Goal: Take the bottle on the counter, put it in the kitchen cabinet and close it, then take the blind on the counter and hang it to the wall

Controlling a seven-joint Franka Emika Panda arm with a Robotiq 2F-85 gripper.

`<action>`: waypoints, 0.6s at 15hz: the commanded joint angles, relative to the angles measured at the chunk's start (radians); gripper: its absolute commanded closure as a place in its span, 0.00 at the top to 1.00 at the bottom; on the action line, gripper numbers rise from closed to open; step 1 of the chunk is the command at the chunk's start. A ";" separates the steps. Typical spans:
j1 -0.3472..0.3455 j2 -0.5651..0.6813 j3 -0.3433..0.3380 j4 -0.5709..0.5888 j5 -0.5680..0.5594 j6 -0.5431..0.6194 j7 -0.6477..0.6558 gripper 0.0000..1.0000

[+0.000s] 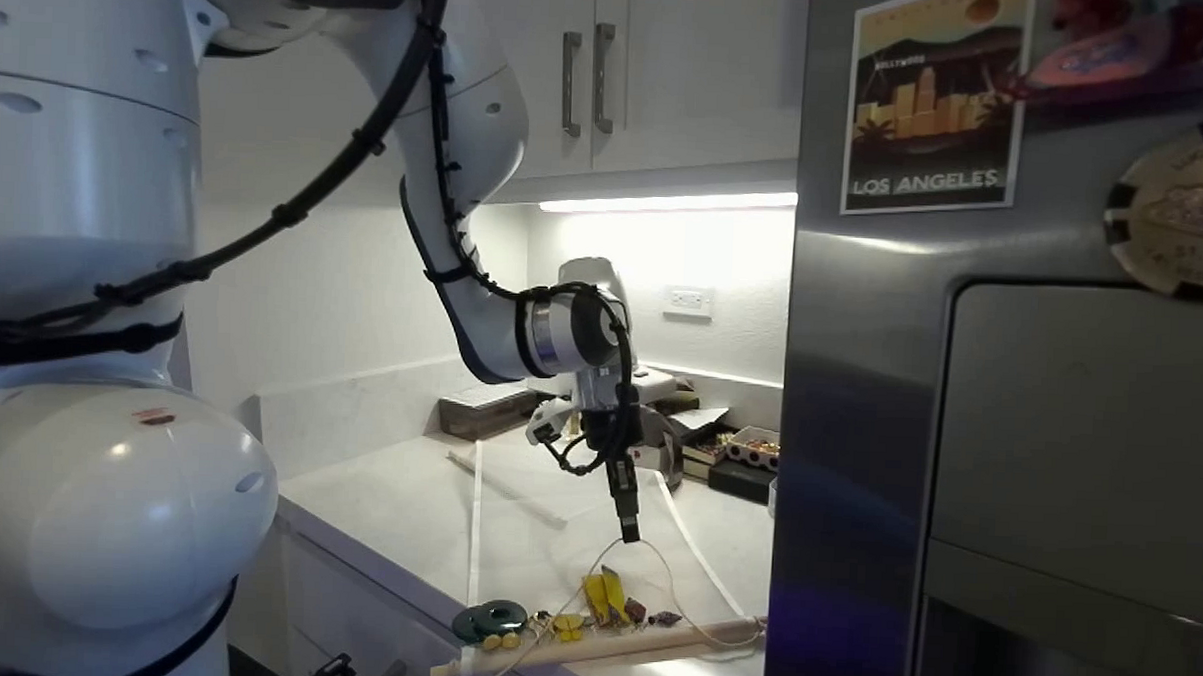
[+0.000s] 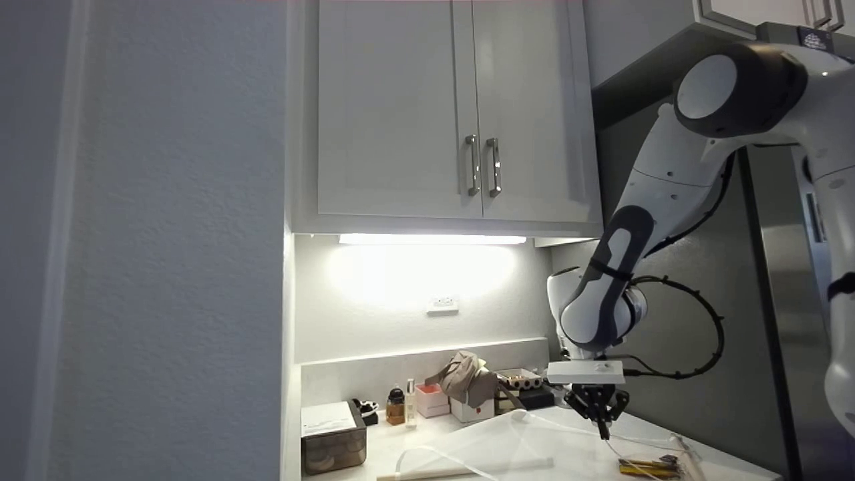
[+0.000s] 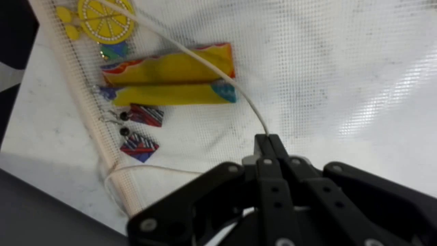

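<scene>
The blind [image 1: 530, 536] lies spread over the counter [image 1: 386, 491] as a sheer, pale mesh sheet with a rod along its front end. Its thin cord [image 3: 252, 107] rises in a loop from that rod. At the top of the loop, my gripper [image 3: 268, 136] is shut with the cord pinched between its fingertips, just above the sheet. A bottle [image 2: 395, 407], amber with a dark cap, stands at the back of the counter. Both doors of the kitchen cabinet [image 2: 401, 113] are shut. Behind the counter, the white wall [image 2: 374, 321] carries an outlet plate [image 2: 442, 305].
Yellow strips [image 3: 174, 94], patterned earrings [image 3: 146, 115] and green rings [image 1: 500, 616] sit along the rod end of the mesh. Boxes and a draped cloth [image 2: 463, 379] fill the back of the counter. A smoky box [image 2: 337, 447] occupies its corner. The steel fridge [image 1: 860, 387] flanks the counter.
</scene>
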 commanded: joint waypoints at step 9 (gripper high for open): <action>0.035 -0.239 0.206 0.122 -0.003 -0.384 -0.114 0.00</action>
